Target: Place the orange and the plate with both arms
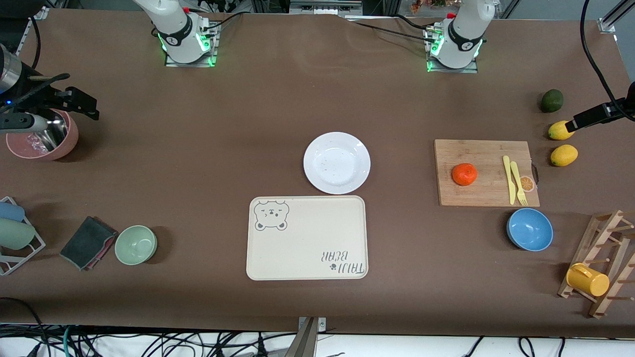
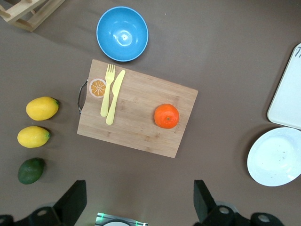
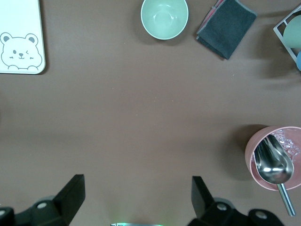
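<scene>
Right arm is waiting, raised at its own end of the table. The right gripper [image 1: 74,101] is hanging over the pink bowl [image 1: 42,141], which is holding a metal scoop [image 3: 273,165]. In the right wrist view its fingers [image 3: 70,195] are standing spread wide with bare brown table [image 3: 141,132] between them; nothing is being gripped.

Left arm is also waiting, raised at the opposite end. The left gripper [image 1: 593,116] is hovering over the two lemons [image 1: 563,155] and the dark green avocado [image 1: 551,100]. In the left wrist view its fingers [image 2: 73,200] are spread wide, empty, looking straight down at the cutting board [image 2: 136,108].

The orange [image 1: 464,174] is sitting on the wooden cutting board, toward the board's edge that faces the table's middle. A yellow plastic knife [image 1: 508,178] and fork [image 1: 518,183] are lying side by side on the same board, well apart from the fruit, beside a small printed orange-slice mark [image 1: 527,184].

The plate [image 1: 337,162] is resting flat at the table's middle, between board and right arm's end, just farther from the front camera than the cream bear tray [image 1: 307,238]; plate rim and tray edge are nearly touching.

A blue bowl [image 1: 529,229] is standing nearer the camera than the board. A green bowl [image 1: 135,244] and a folded dark cloth [image 1: 87,243] are lying toward the right arm's end.
</scene>
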{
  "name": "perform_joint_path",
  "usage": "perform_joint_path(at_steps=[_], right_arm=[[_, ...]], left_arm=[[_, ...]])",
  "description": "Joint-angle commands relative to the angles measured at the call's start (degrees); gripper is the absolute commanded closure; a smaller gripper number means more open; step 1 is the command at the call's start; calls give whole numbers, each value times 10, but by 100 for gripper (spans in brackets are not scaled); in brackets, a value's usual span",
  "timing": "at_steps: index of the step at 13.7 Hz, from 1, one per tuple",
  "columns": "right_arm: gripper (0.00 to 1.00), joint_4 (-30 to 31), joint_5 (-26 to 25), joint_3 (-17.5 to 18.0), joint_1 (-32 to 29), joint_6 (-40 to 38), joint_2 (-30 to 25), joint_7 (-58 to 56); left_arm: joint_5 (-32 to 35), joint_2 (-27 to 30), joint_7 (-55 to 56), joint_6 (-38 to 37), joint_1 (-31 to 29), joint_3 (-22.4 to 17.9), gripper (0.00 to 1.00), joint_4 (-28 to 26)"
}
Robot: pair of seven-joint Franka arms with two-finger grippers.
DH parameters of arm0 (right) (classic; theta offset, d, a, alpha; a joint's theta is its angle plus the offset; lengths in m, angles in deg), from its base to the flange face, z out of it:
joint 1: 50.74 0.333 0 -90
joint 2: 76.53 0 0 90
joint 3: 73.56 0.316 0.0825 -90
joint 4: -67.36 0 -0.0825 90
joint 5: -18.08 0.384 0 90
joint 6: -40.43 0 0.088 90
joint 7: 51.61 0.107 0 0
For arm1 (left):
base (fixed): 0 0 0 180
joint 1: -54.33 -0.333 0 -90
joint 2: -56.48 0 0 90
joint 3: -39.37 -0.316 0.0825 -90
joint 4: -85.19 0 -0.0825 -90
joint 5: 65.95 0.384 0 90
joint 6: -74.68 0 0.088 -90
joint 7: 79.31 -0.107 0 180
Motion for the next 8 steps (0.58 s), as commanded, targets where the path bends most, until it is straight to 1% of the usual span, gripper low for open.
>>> perform_joint_path(at_steps=[1,8], right_arm=[[0,-13,6,1,-4,-10,3,-3],[0,-13,5,1,-4,-10,3,-4]], left_arm=[[-6,7,-11,-10,-3,1,0,1],[-5,12,-11,-11,-3,2,0,-10]])
